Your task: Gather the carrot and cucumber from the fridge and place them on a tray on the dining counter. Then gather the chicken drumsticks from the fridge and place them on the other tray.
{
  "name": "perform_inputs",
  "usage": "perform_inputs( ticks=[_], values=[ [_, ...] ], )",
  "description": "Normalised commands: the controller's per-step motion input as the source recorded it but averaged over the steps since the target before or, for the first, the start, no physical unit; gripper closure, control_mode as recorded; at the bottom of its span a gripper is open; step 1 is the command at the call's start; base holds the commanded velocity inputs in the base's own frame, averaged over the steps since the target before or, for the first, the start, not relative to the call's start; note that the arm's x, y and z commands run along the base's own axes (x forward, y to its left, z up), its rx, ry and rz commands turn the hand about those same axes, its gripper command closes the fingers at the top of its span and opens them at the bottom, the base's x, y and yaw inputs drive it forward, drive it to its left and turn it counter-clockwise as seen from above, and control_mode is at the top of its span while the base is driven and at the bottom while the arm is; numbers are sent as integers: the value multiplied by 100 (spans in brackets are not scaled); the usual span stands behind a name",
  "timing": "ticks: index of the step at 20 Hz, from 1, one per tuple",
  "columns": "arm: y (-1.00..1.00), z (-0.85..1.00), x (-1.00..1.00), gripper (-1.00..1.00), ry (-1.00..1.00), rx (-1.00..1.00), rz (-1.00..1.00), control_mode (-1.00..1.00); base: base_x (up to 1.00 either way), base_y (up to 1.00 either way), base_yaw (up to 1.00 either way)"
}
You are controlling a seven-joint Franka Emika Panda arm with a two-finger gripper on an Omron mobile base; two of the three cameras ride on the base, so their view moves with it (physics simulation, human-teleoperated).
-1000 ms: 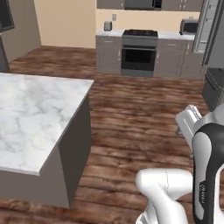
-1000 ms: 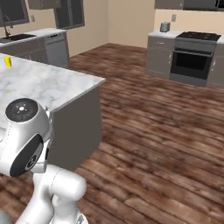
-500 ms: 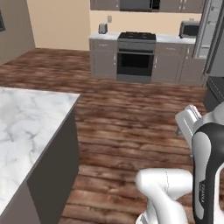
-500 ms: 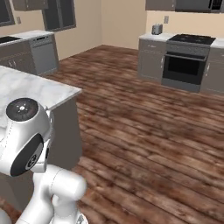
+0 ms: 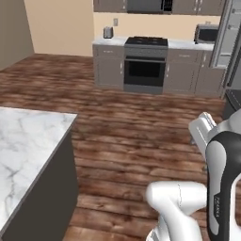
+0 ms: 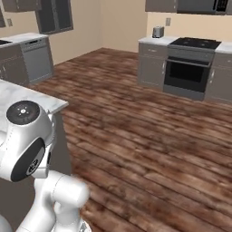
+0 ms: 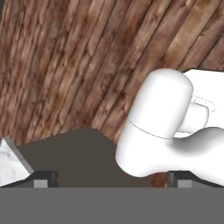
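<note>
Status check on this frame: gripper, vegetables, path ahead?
Gripper open, holding nothing. Carrot and cucumber not yet picked up. Marble counter at left, stove ahead across wood floor.

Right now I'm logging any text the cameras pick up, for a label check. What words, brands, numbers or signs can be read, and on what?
Robot arm: a small line of dark lettering runs along its lower link, too blurred to read.
Microwave, stove, toaster: no legible text.
No other writing visible.
</note>
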Motion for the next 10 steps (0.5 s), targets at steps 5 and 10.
perform_inputs(
  ticks=[5,10],
  values=[
    [0,0,0,-100,0,0,0,100,42,-44,0],
    [0,0,0,-100,0,0,0,100,48,-38,-3]
  ],
)
